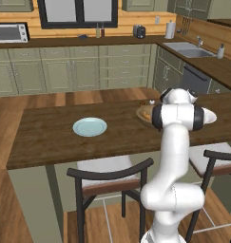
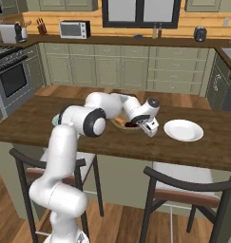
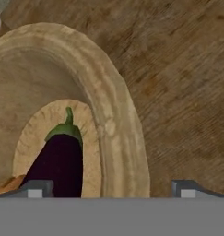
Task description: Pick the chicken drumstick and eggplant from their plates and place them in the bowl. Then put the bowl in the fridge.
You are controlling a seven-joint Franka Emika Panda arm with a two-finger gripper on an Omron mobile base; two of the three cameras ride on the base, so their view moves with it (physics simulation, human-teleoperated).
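With the eggplant (image 3: 60, 159) already in the wooden bowl (image 3: 118, 120), the wide-open, empty pincer (image 3: 109, 189) must next, I judge, grip the bowl's rim for the fridge.

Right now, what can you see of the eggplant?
The eggplant is dark purple, almost black, smooth and glossy, with a green cap and short stem at one end. It lies on its side on the floor of the wooden bowl, stem toward the wall. An orange-brown piece sits against its lower end. Its lower part is cut off in the hand view.

There were two plates (image 1: 90, 127) (image 2: 183, 130), one bowl (image 3: 118, 115), one eggplant (image 3: 60, 161), one drumstick (image 3: 7, 185) and two chairs (image 1: 110, 182) (image 2: 183, 190).
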